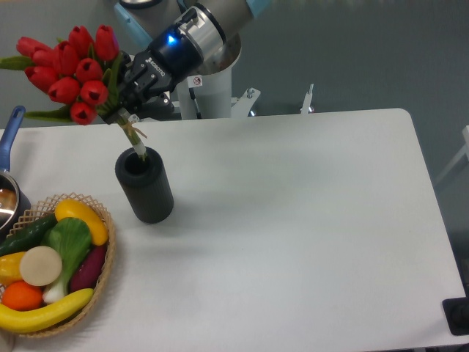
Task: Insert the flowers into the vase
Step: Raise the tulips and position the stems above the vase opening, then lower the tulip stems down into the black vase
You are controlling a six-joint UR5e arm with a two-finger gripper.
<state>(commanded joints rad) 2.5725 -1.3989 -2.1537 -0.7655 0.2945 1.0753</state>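
A bunch of red tulips, the flowers [69,70], hangs tilted at the upper left, blooms leaning left. My gripper [124,103] is shut on their green stems just below the blooms. The pale stem ends point down and reach the mouth of the matte black vase [144,185], which stands upright on the white table. The stem tips sit at the far rim of the opening, just inside it.
A woven basket [102,275] of vegetables and fruit sits at the front left, close to the vase. A pot with a blue handle [11,128] is at the left edge. The arm's base [209,92] stands behind the table's back edge.
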